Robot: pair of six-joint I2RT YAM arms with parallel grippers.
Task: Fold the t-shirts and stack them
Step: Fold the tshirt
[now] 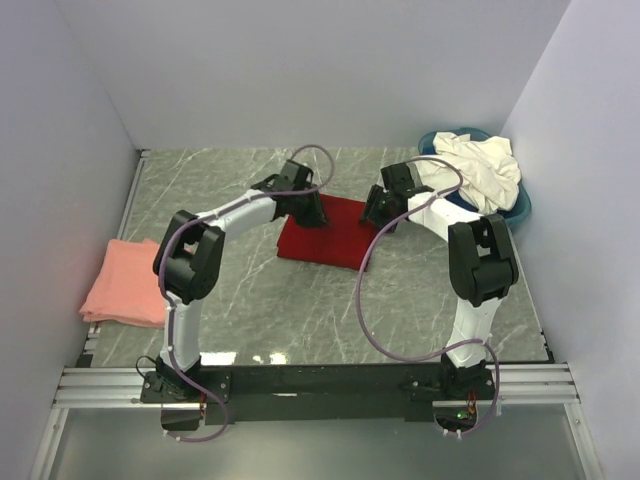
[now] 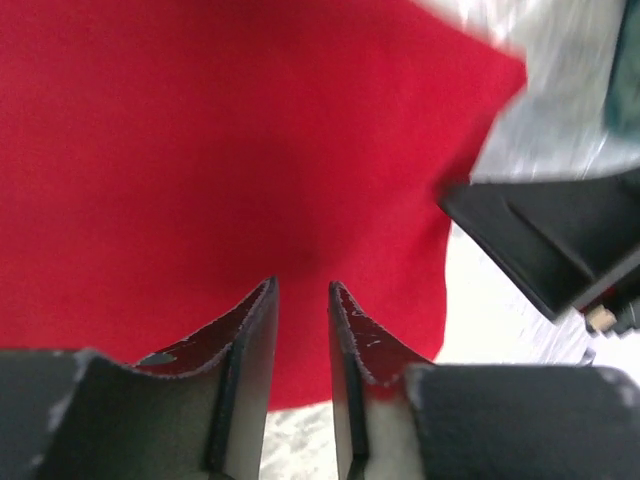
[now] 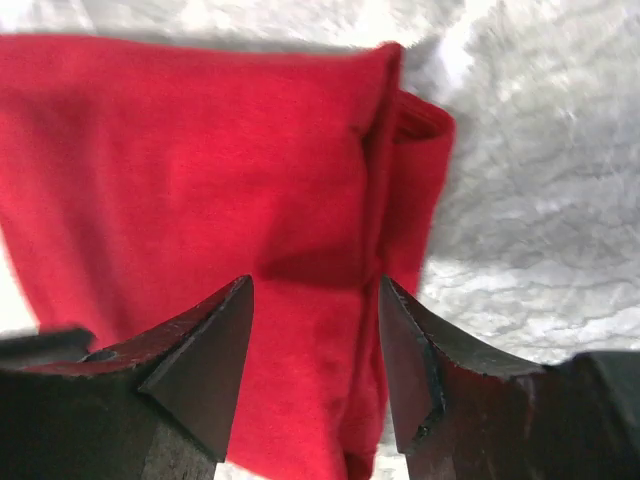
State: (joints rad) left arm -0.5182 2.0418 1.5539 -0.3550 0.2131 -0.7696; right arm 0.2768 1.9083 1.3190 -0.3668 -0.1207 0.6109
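T-shirt in deep red (image 1: 332,240) lies folded flat on the desk (image 1: 300,320), toward its far edge. The left hand (image 2: 302,288) and right hand (image 3: 315,283) hover over it, jaws parted and empty, about to grip it. The pink t-shirt (image 1: 125,283) sits folded by the left edge.

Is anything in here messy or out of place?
The cream-white shirts sit crumpled in the blue basin, spilling over its rim. The red tee is folded unevenly: one layer pokes out past its edge. The pink tee lies folded flat.
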